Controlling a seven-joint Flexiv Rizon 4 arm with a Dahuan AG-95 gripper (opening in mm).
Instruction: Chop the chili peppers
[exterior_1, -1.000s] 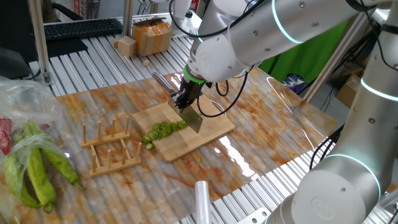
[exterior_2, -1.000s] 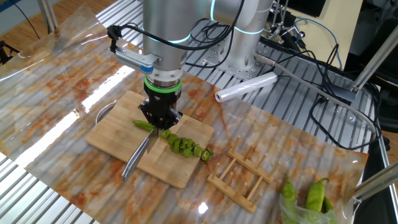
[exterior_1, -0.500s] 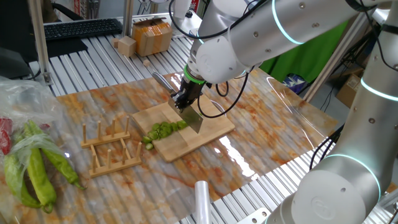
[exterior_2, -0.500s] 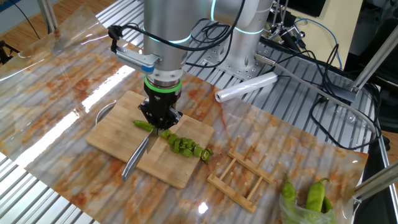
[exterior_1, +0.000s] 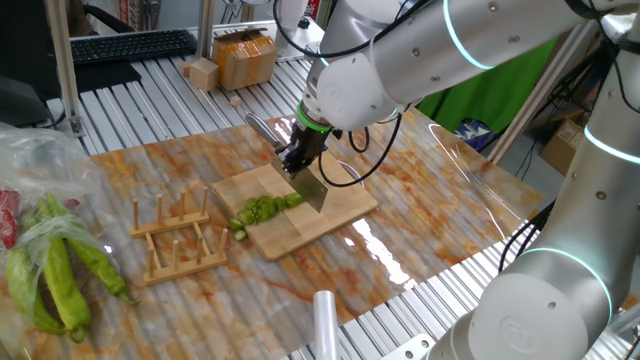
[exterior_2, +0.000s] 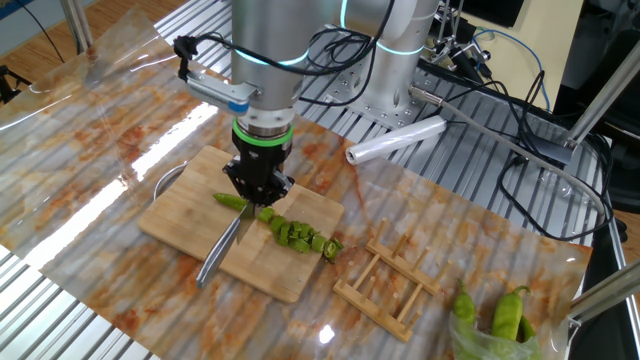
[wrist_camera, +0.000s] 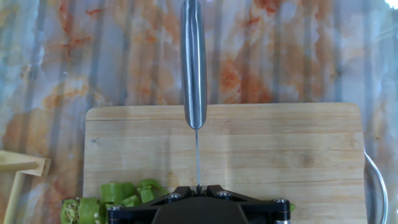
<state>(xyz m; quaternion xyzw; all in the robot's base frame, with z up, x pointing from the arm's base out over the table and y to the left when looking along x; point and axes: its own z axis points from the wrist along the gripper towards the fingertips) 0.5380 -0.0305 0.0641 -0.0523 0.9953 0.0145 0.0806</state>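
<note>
one chili (exterior_2: 232, 201) end hidden, end effector (exterior_2: 258, 190) clamps knife (wrist_camera: 193, 62)

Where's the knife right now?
In the other fixed view the knife stands on the cutting board, clamped in the pincer, beside the chili pieces.

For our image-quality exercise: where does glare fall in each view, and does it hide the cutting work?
One fixed view: a bright streak of reflected light lies on the glossy table beside the cutting board, clear of the chili pieces. The other fixed view: white glare patches sit on the table left of the board, away from the knife. Hand view: sharp and evenly lit; the knife handle shows only a soft sheen.
</note>
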